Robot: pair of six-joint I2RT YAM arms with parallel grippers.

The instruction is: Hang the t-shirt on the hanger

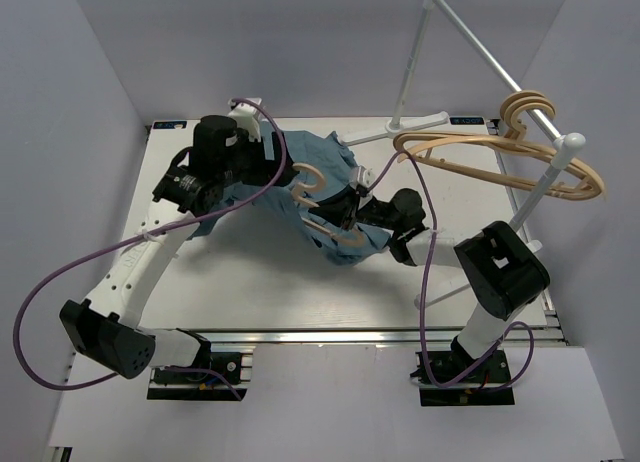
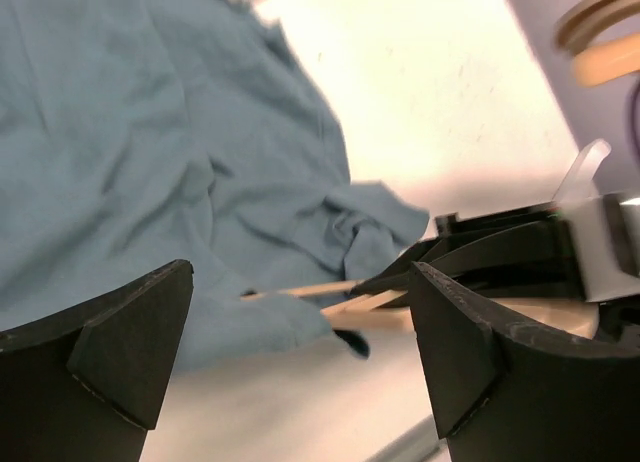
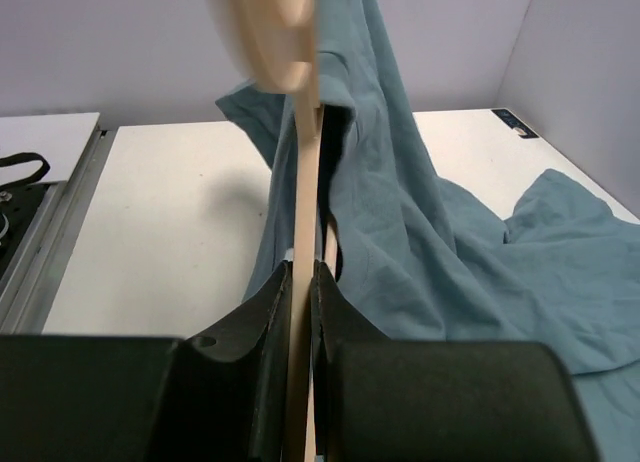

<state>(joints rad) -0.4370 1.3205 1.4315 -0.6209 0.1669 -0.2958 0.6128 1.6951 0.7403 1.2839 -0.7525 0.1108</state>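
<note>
The teal-blue t-shirt (image 1: 318, 150) lies crumpled on the white table, partly draped over the pale wooden hanger (image 1: 345, 238). My right gripper (image 1: 352, 214) is shut on the hanger; in the right wrist view the hanger bar (image 3: 303, 162) runs upright between the closed jaws (image 3: 303, 274), with the t-shirt (image 3: 420, 212) hanging along its right side. My left gripper (image 1: 268, 162) is open and empty at the shirt's left part. In the left wrist view it (image 2: 300, 292) hovers over the t-shirt (image 2: 150, 132), with the hanger (image 2: 330, 288) and the right gripper (image 2: 490, 252) beyond it.
A white metal stand (image 1: 418, 62) of thin rods rises at the back right, with several spare wooden hangers (image 1: 530, 167) hung on its rod. Purple cables (image 1: 60, 272) loop beside both arms. Grey walls close in the table (image 1: 260, 282) on three sides.
</note>
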